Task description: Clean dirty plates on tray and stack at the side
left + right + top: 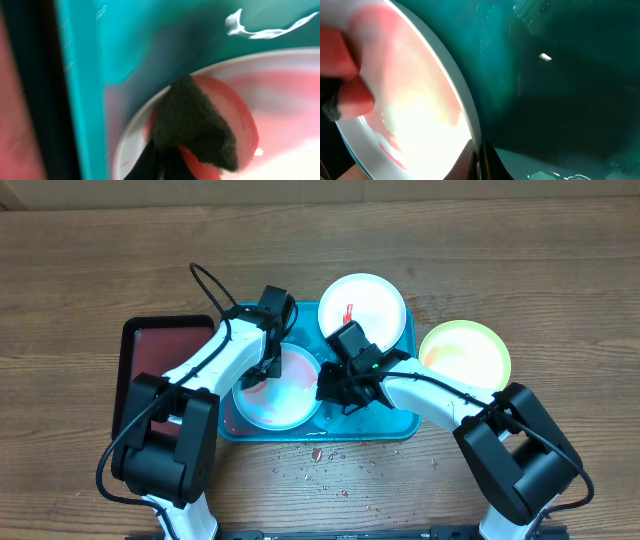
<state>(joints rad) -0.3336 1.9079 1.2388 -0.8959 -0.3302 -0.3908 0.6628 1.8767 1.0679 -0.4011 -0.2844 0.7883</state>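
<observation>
**On the tray — one plate pinned for scrubbing**

From above, the aqua plate lay at the tray's left end. Left wrist: the left gripper clamped a sponge at its rim, red smears lying inward. Right wrist: the right gripper pinched the opposite edge.

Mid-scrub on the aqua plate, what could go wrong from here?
1. The right end effector pinches only the thin rim of the aqua plate; sponge pressure could pull it free.
2. The sponge works at the plate's edge beside the turquoise tray wall; sauce may smear onto the tray.
3. The white plate sits at the tray's far edge, close to the right arm; a swing might knock it.
</observation>
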